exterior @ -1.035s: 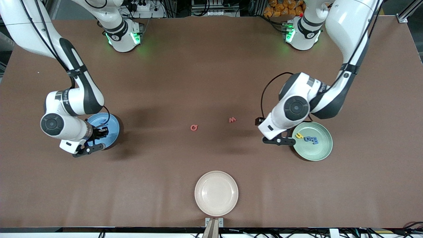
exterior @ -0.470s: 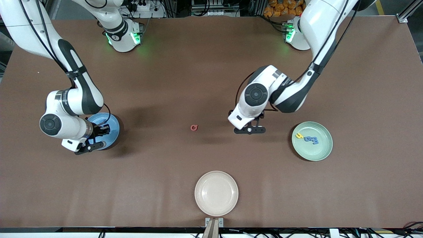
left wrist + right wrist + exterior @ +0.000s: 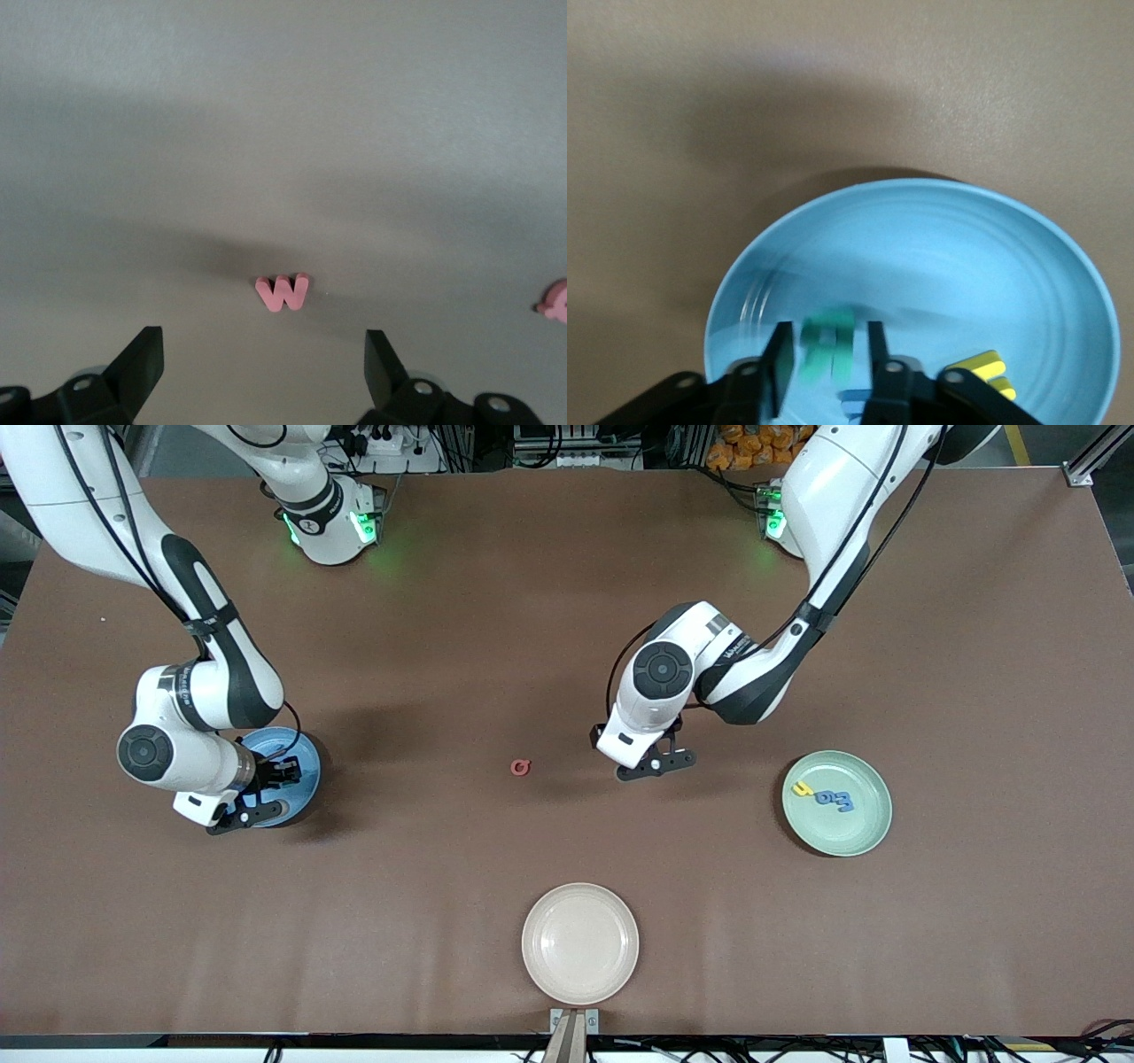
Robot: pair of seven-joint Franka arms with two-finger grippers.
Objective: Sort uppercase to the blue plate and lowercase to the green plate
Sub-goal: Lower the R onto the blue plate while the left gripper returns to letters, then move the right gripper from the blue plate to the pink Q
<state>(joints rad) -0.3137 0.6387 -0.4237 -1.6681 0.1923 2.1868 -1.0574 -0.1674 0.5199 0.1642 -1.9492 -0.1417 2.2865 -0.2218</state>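
My right gripper [image 3: 276,778] hovers low over the blue plate [image 3: 297,746]. Its jaws [image 3: 827,363] are slightly open, and the teal B [image 3: 828,350] sits loose and blurred between them, with a gap on each side. A yellow H [image 3: 979,367] and a blue M [image 3: 855,403] lie in the blue plate [image 3: 921,257]. My left gripper [image 3: 656,764] is open over the red w [image 3: 283,292], its fingers [image 3: 146,359] wide apart; the front view hides the w. The red Q [image 3: 521,767] lies mid-table. The green plate [image 3: 842,837] holds the yellow h [image 3: 802,787] and two blue letters [image 3: 834,799].
A cream plate [image 3: 580,943] stands near the table's front edge, nearer the camera than the Q. The red Q [image 3: 556,301] also shows at the edge of the left wrist view, beside the w.
My left arm has swung from the green plate to the middle of the table and now covers the w. My right gripper's jaws have parted, letting go of the teal B.
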